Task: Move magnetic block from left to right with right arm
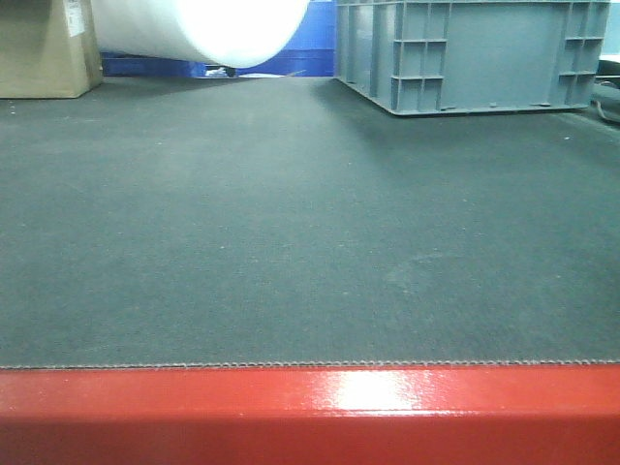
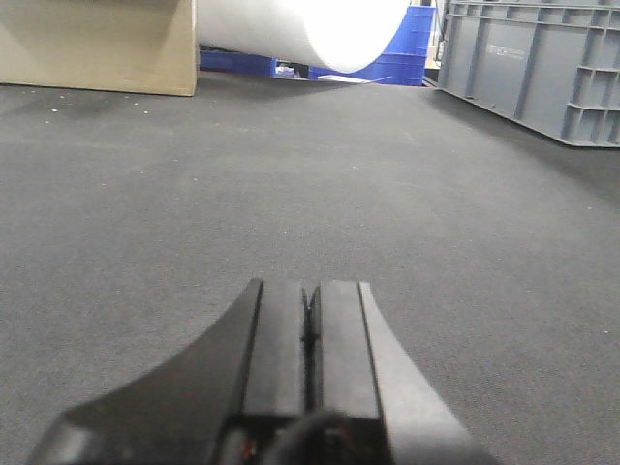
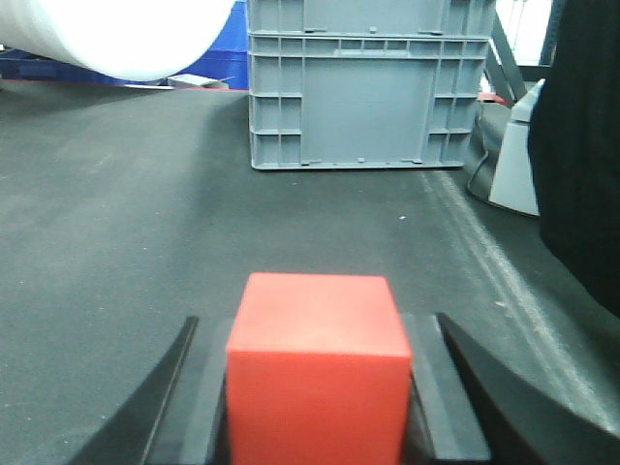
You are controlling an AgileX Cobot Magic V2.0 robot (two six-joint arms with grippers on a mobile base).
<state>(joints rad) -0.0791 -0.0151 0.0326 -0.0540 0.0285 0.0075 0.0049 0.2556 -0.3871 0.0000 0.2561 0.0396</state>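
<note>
In the right hand, the magnetic block sits clamped.

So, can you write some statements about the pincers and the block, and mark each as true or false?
1. The right pincer grips the block. True.
2. The left pincer holds a block. False: it is shut and empty.
3. A grey crate stands ahead of the right pincer. True.
4. The block is blue. False: it is red.
</note>
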